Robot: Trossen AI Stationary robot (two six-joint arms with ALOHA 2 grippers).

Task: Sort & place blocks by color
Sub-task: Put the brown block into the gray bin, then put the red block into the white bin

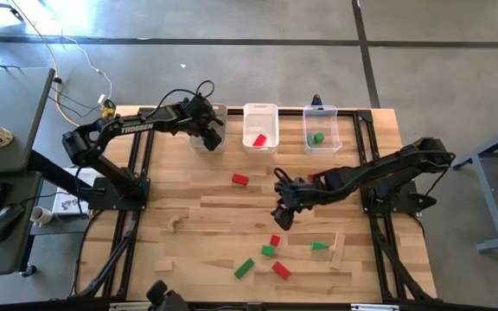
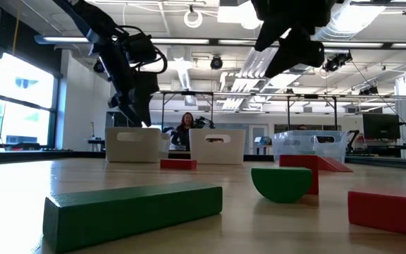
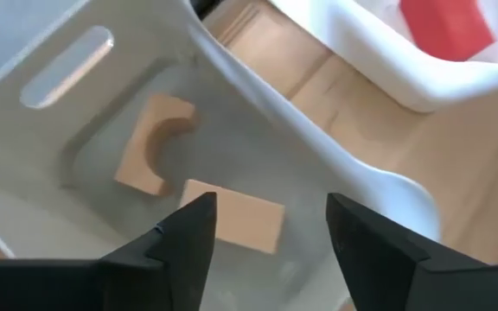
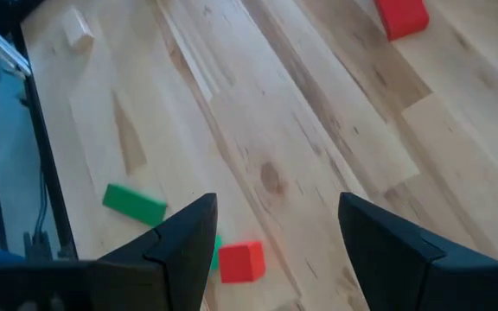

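Note:
My left gripper (image 1: 211, 131) is open and empty above the left white bin (image 1: 199, 138). In the left wrist view two plain wood blocks lie on that bin's floor, an arched one (image 3: 152, 143) and a slab (image 3: 239, 218), below my open fingers (image 3: 266, 238). My right gripper (image 1: 282, 216) is open and empty above the table's middle (image 4: 275, 242). Below and near it lie a small red block (image 4: 242, 261) and a green block (image 4: 134, 203). The middle bin (image 1: 260, 111) holds a red block (image 1: 259, 139). The right bin (image 1: 321, 112) holds a green block (image 1: 318, 137).
Loose blocks lie on the table: a red one (image 1: 240, 180) at the middle; red (image 1: 275, 241), green (image 1: 268, 251), long green (image 1: 245, 268), red (image 1: 281, 270), a green wedge (image 1: 320, 246) and a long plain stick (image 1: 338, 250) near the front. A person (image 2: 186, 127) sits behind the table.

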